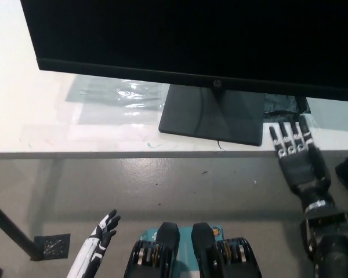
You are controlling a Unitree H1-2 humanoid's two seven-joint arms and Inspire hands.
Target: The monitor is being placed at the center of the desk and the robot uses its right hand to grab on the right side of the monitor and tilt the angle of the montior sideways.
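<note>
A large black monitor [191,40] fills the top of the head view, standing on a dark rectangular base [211,113] on the white desk [29,116]. My black right hand [297,156] is raised at the desk's front edge, below the monitor's lower right edge and just right of the base. Its fingers are spread and straight, touching nothing. My white left hand [104,229] hangs low at the bottom left, over the floor, fingers apart and empty.
A clear plastic sheet [119,95] lies on the desk behind and left of the base. A dark crumpled item [284,104] lies right of the base. A black desk leg [11,231] and foot plate stand at the lower left floor.
</note>
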